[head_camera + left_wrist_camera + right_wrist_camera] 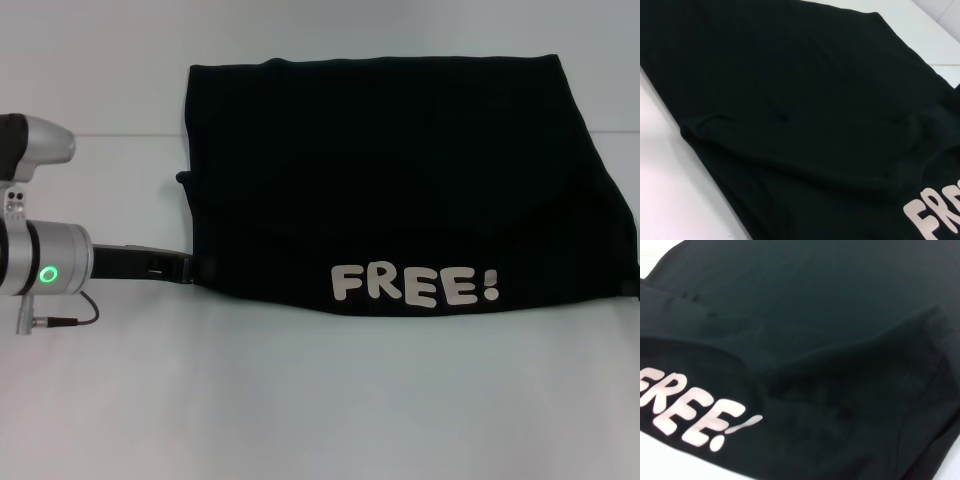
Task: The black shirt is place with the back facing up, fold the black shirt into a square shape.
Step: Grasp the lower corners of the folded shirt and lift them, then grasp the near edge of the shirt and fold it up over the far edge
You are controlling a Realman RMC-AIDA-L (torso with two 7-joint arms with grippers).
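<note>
shirt (400,180) is laid wide across the bench (300,400); left gripper (190,268) is parked at its left edge, grip state can't be told.

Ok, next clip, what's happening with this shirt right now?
The black shirt lies on the white table, already folded into a broad block, with its "FREE!" lettering showing along the near edge. The left gripper sits low at the shirt's left near corner. The right gripper shows only as a sliver at the picture's right edge, by the shirt's right side.
</note>
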